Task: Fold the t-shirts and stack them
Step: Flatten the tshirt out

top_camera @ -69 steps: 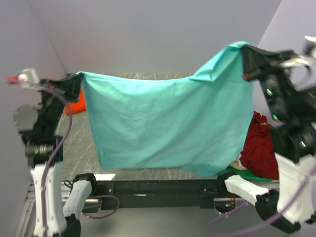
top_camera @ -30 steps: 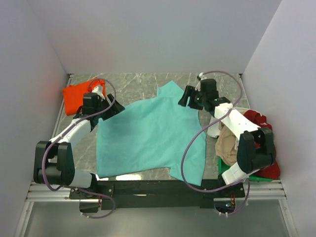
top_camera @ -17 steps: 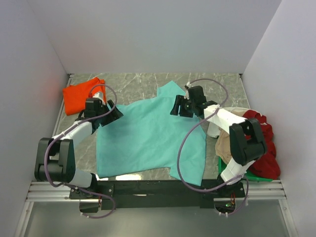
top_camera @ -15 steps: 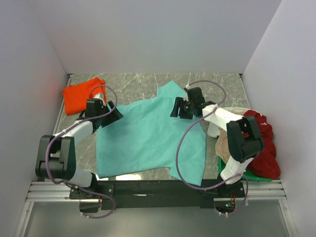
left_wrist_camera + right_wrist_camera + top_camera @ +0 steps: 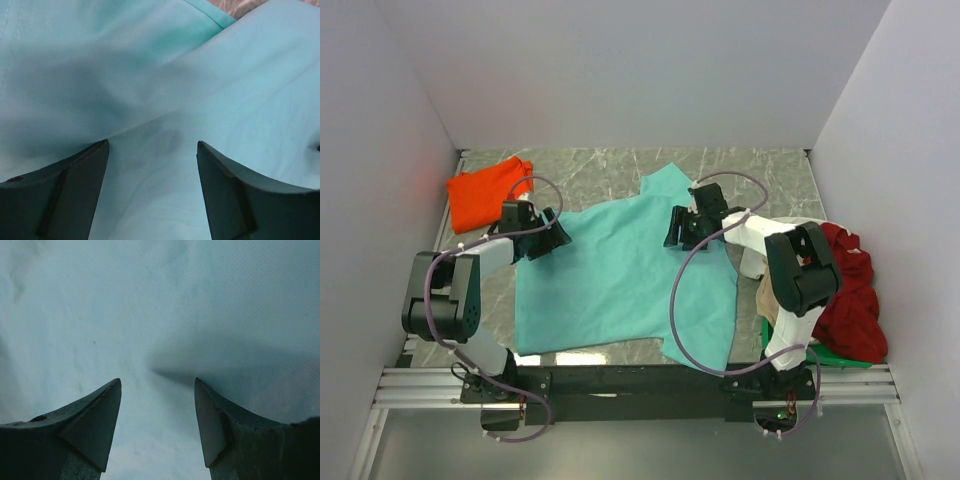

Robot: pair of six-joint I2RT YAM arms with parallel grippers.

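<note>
The teal t-shirt (image 5: 620, 280) lies spread flat on the marble table, one sleeve reaching toward the back. My left gripper (image 5: 558, 240) rests low over the shirt's upper left corner, open, with only teal cloth (image 5: 165, 100) showing between its fingers (image 5: 75, 190). My right gripper (image 5: 672, 230) hovers over the shirt's upper right part, also open above the teal cloth (image 5: 160, 315) and holding nothing. An orange t-shirt (image 5: 485, 192) lies folded at the back left. A dark red t-shirt (image 5: 848, 300) sits heaped at the right with beige (image 5: 772, 296), white (image 5: 758, 262) and green (image 5: 800, 352) ones.
The pile of shirts at the right sits beside the right arm's base. Grey walls close in the table (image 5: 610, 175) on the left, back and right. A black rail (image 5: 640, 380) runs along the near edge.
The teal shirt, held up in the air earlier, now lies on the table. Both grippers have slid inward over it; the right gripper has moved left and nearer.
</note>
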